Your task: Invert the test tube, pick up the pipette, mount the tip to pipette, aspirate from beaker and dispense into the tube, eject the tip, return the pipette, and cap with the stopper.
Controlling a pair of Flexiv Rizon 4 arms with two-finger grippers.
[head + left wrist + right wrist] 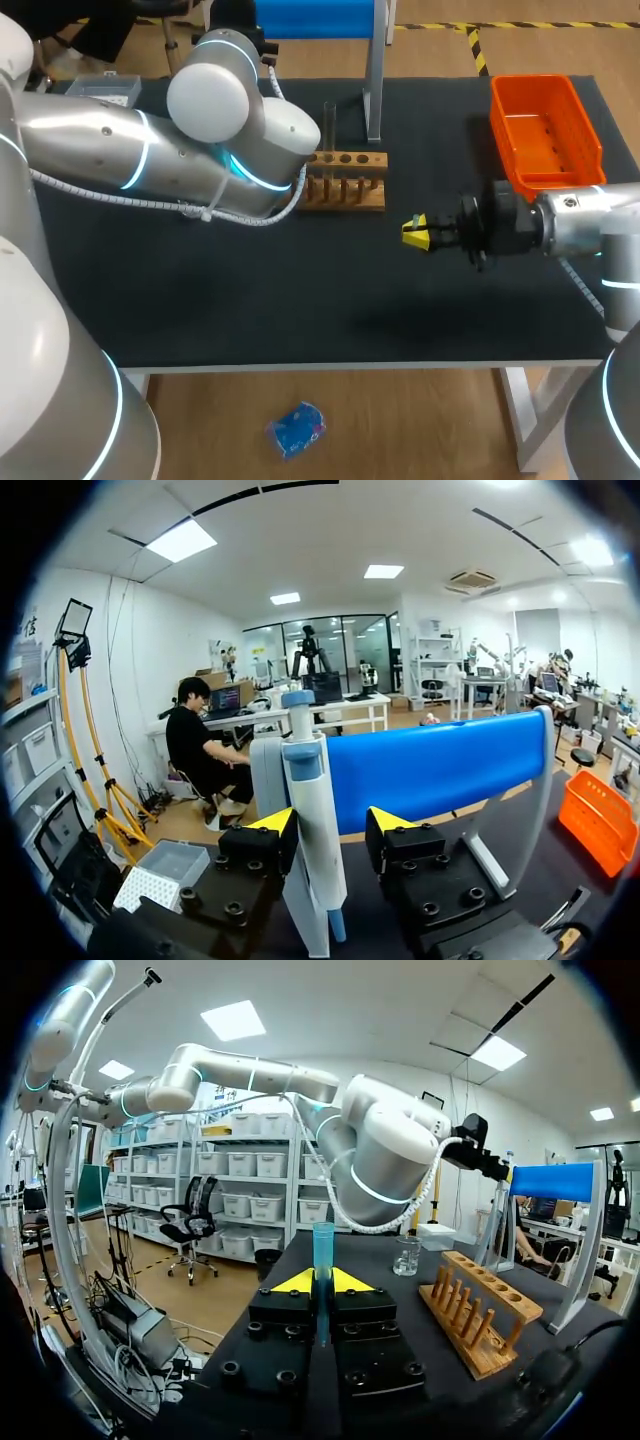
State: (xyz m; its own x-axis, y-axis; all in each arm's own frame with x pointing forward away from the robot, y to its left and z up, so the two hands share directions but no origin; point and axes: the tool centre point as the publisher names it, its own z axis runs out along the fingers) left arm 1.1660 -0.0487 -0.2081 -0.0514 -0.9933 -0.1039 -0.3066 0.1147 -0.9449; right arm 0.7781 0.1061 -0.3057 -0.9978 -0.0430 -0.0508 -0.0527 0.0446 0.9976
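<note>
One gripped test tube (322, 1260), one pipette (310, 820), one beaker (406, 1256)

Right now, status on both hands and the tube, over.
Left hand open around the pipette. Right hand shut on the test tube, short of the wooden rack. Left arm crowds the rack.

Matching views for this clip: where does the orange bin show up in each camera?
Head view: the orange bin sits at the table's far right corner, behind the right arm.
Left wrist view: past the blue stand's post, off to the left gripper's right.
Right wrist view: not in it.
Shared landmark: the blue stand, in all three.
</note>
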